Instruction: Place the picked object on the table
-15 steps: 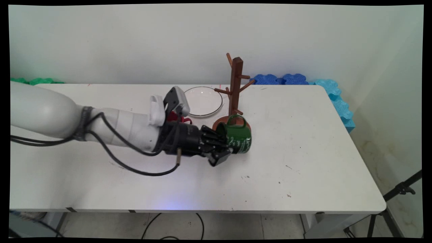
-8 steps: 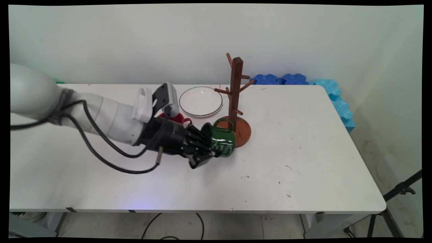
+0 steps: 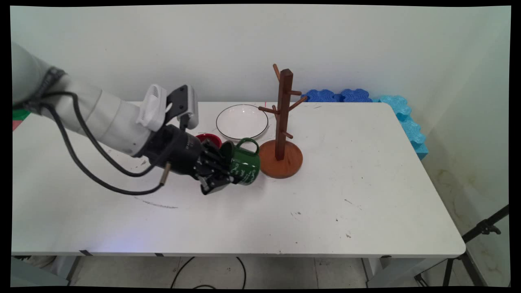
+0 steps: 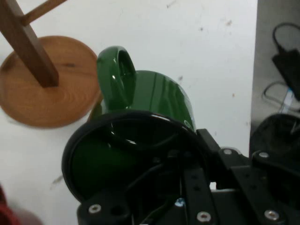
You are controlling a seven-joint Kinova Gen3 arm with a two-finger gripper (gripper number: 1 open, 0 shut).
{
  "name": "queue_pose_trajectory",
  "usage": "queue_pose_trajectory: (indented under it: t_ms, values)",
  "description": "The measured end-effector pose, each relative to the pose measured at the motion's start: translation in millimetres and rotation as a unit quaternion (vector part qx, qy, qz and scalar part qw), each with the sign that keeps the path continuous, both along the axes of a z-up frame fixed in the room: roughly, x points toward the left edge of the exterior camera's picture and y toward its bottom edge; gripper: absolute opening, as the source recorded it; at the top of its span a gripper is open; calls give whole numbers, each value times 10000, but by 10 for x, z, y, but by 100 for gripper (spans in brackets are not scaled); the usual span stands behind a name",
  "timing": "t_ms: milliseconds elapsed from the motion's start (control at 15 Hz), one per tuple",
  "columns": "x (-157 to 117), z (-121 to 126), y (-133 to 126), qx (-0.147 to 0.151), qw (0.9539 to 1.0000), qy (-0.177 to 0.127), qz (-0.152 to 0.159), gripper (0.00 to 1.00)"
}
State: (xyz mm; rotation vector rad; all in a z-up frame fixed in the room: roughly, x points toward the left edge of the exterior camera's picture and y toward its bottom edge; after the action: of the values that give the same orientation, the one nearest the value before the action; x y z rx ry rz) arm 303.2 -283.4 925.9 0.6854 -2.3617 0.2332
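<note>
In the main view, the gripper (image 3: 222,173) holds a green mug (image 3: 243,162) on its side, mouth turned toward the arm and handle up. The jaws are clamped on the mug's rim, one finger inside the mouth and one outside. The mug hangs clear above the tabletop (image 3: 366,195), just left of the round base of the wooden mug tree (image 3: 283,134) and apart from it. A second ago the mug overlapped that base on its right front; half a second ago it sat over the base's left edge. Since then the arm has drawn back to the left and risen a little, carrying the mug with it, so the whole base now shows. Behind the gripper a red cup (image 3: 209,139) is partly hidden by the wrist, and a white plate (image 3: 242,122) with a dark rim lies beyond it, near the tree's left side. The tree, plate and red cup have not moved. Blue foam pieces (image 3: 366,101) lie along the wall at the far right corner of the tabletop.

In the hand view, the mug (image 4: 140,122) fills the centre, its black rim and dark green interior facing the camera and its handle pointing up. The gripper's black linkage (image 4: 197,187) rises from the bottom edge onto the rim. The tree's post and base (image 4: 42,89) stand at the upper left, just beside the mug's handle without touching it.
</note>
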Motion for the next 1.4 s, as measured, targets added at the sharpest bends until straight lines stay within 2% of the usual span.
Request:
queue_pose_trajectory:
  t_ms: [200, 400, 800, 1133, 1400]
  values:
    - [72, 126, -15, 30, 9989, -393, -239, 0]
    - [143, 203, -40, 76, 9952, -853, -464, 0]
    - [194, 224, -83, 199, 9834, -1642, -741, 0]
    - [169, 159, -95, 413, 9736, -2083, -842, 0]
    - [123, 29, -108, 616, 9639, -2409, -956, 0]
